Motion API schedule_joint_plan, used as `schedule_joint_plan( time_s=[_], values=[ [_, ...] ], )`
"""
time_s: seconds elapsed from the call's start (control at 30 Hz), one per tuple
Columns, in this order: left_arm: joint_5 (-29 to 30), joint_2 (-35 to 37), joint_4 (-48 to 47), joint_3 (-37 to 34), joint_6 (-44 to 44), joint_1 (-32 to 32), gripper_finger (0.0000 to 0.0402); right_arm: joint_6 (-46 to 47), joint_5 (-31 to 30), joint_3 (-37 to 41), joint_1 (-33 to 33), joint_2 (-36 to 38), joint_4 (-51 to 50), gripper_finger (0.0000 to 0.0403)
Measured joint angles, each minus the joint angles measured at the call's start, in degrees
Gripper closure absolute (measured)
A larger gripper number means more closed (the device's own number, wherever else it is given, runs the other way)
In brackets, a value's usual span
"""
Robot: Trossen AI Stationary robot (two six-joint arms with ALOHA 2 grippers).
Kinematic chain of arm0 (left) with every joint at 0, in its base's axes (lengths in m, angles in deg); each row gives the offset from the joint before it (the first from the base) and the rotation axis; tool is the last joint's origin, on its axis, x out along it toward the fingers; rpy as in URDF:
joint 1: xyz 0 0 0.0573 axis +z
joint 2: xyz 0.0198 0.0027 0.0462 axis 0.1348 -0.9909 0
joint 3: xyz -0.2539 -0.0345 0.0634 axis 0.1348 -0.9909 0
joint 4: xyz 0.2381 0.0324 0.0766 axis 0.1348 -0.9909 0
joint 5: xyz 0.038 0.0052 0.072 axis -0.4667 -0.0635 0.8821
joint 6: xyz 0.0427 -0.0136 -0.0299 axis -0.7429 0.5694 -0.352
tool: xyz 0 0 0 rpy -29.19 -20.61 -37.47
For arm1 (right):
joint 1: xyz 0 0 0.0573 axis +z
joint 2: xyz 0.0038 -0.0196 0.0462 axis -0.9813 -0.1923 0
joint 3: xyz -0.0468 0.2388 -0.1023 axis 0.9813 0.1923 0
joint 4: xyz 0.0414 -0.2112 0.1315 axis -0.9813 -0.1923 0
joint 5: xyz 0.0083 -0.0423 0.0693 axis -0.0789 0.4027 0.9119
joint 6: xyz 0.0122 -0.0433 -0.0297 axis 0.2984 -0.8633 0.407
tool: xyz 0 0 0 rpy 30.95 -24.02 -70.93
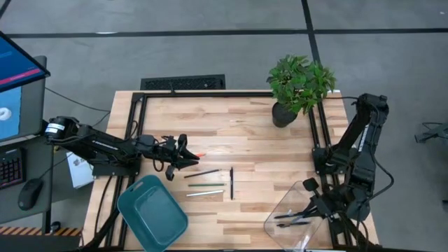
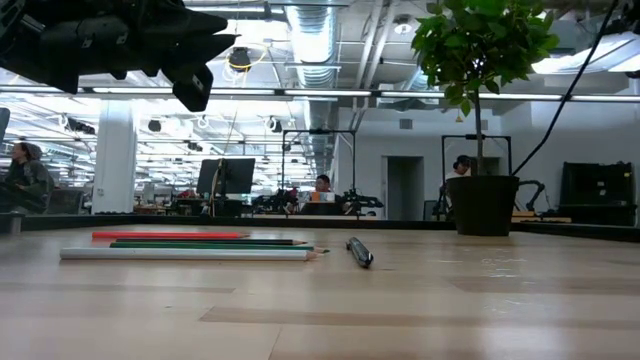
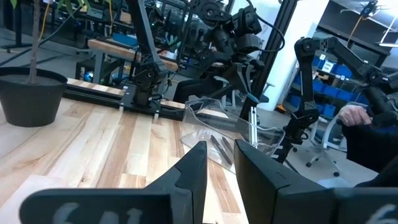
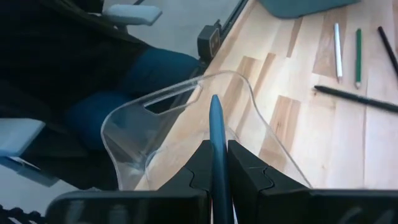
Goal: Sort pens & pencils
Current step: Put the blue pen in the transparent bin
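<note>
Gripping pen (image 4: 217, 134), right end effector (image 4: 217, 163).

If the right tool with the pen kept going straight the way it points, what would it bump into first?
Probably the clear bin. The right tool is shut on a bluish pen, whose tip points into the bin's open top, so the pen would likely meet its inside wall first. Depth is hard to judge.

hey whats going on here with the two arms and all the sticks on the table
A sorting job is under way. The right claw is shut on a bluish pen over the clear bin, which already holds dark pens. The left claw hovers above the orange-red pencil with nothing in it. A green pencil, a pale pencil and a black pen lie loose on the table; the teal bin looks empty.
</note>
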Motion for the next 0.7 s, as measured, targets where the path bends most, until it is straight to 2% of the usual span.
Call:
schedule_joint_plan(
  time_s=[0.3,0.7],
  values=[
    [-0.09,0.0,-0.03,0.0,-0.02,0.0,0.033,4.71,-0.97,6.33,-0.19,-0.9,6.11,0.0349],
    [-0.16,0.0,-0.9,0.0,0.02,0.0,0.033,9.08,-0.68,9.57,-1.89,-6.58,8.43,0.0349]
  ],
)
